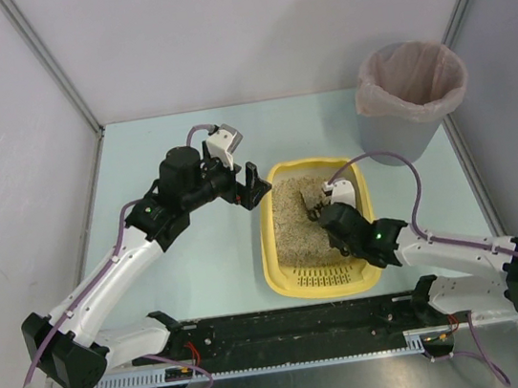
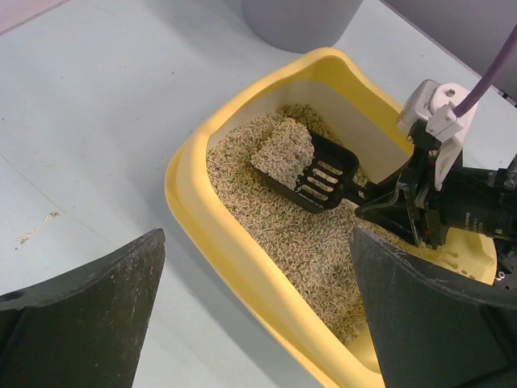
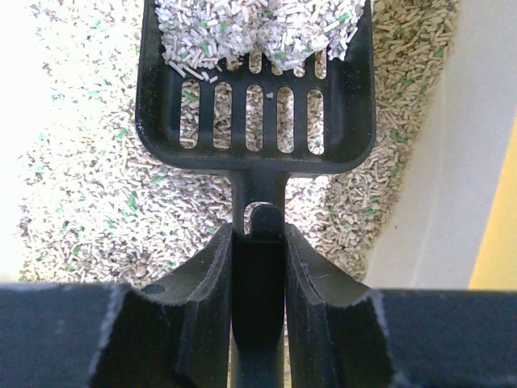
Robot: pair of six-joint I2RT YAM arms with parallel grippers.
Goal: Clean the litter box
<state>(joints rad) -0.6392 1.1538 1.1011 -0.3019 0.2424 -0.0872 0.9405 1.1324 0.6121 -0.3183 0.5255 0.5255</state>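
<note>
We note the right gripper (image 3: pixel 258 234) clamped on the black scoop (image 2: pixel 323 174) in the litter box (image 1: pixel 270 241) by the worktop's near edge, and the left gripper (image 1: pixel 256 187) agape beside it; in our judgement, tilting could spill the clump (image 2: pixel 283 149).

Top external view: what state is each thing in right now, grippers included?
litter box, upright, part-filled with beige litter
scoop, loaded with a litter clump, over the litter
bin, upright, open, bag-lined
left gripper, open, empty
right gripper, shut on the scoop's handle
</note>
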